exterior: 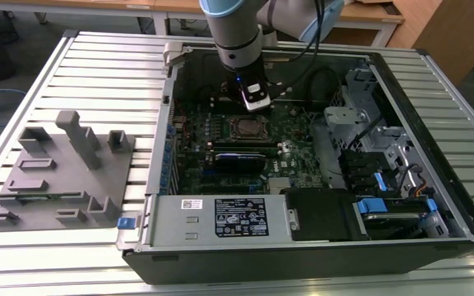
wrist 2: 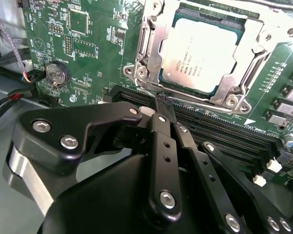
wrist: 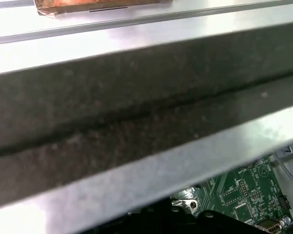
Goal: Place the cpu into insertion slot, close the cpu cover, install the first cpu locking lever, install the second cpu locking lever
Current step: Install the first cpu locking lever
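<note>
Hovering just beside the socket's edge, the tool (wrist 2: 161,105) has its fingers pressed together and holds nothing. In the second wrist view the cpu (wrist 2: 205,51) already lies flat in the insertion slot (wrist 2: 151,29), its dull silvery top facing up with faint print, and the cpu cover (wrist 2: 256,61) appears to be down around it. In the exterior view the socket sits mid-board inside the open computer case (exterior: 220,259), on the green motherboard (wrist 2: 88,73). My worry: a tip sliding off a thin locking lever could rake the memory slots (wrist 2: 224,129) beside it, or the lever could spring back.
</note>
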